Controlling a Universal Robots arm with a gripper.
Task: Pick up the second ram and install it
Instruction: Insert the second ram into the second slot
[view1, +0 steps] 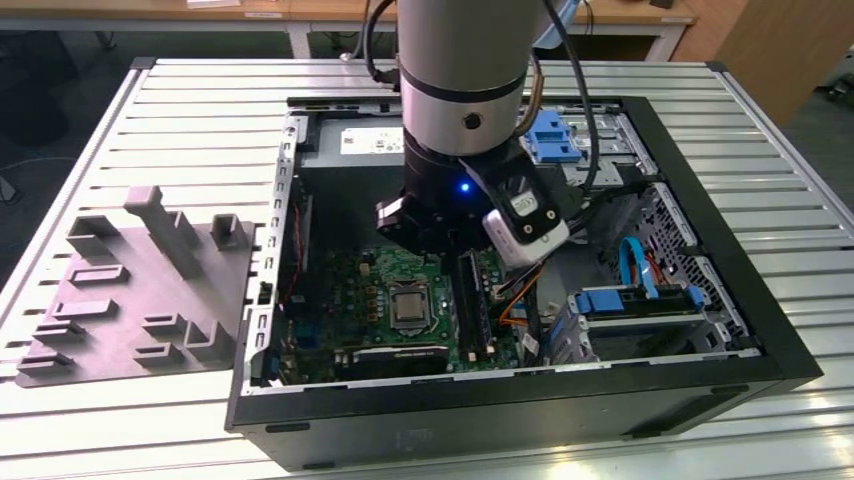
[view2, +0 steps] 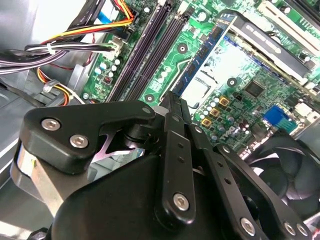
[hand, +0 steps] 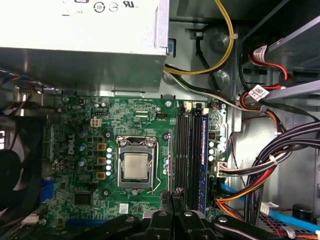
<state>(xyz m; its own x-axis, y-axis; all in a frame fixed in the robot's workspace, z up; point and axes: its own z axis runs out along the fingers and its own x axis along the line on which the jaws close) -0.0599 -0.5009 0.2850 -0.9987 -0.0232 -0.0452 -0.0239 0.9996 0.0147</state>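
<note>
The claw (view2: 173, 98) has its fingers drawn nearly together, apparently pinching the second ram (view2: 201, 60), which juts past the tips above the green board (hand: 75, 125), between the processor socket (hand: 136, 166) and the black slots (hand: 181, 150). Done well, the stick is held level and parallel to those slots, and goes down only once both ends sit over a free one.
</note>
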